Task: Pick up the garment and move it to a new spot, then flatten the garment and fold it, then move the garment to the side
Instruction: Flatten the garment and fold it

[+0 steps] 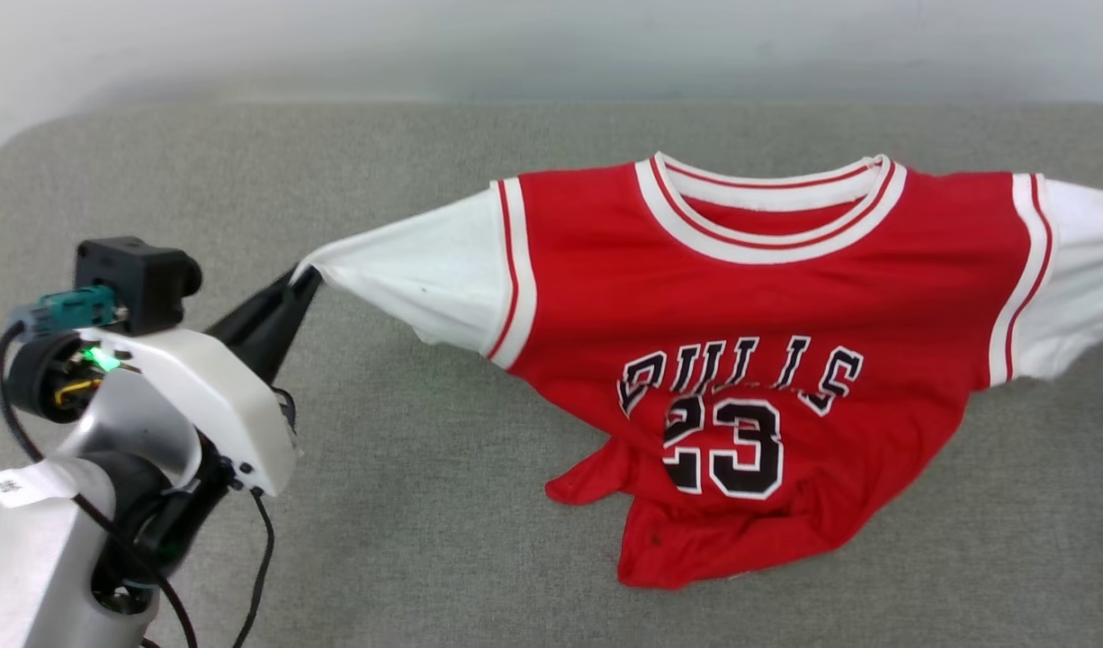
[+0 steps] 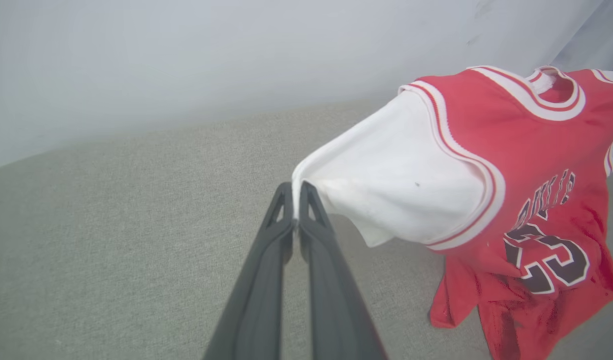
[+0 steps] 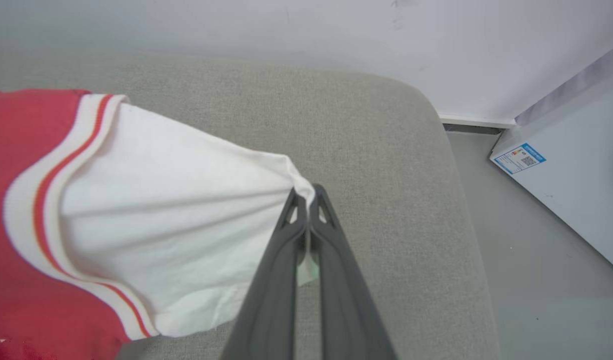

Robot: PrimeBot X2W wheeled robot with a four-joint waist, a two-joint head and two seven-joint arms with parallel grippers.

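My left gripper (image 1: 304, 277) is clenched on the tip of one white sleeve (image 1: 408, 279), my right gripper (image 3: 306, 195) on the other. The red jersey (image 1: 740, 306) spans between them, long axis crosswise, its crumpled hem sagging onto the grey cushion (image 1: 408, 540) on my side.

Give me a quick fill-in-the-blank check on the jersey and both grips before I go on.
The left fingers pinch a ____ sleeve of the garment.
The right fingers are ____ on the other sleeve.
The number printed on the garment is ____.
Missing: white; shut; 23.
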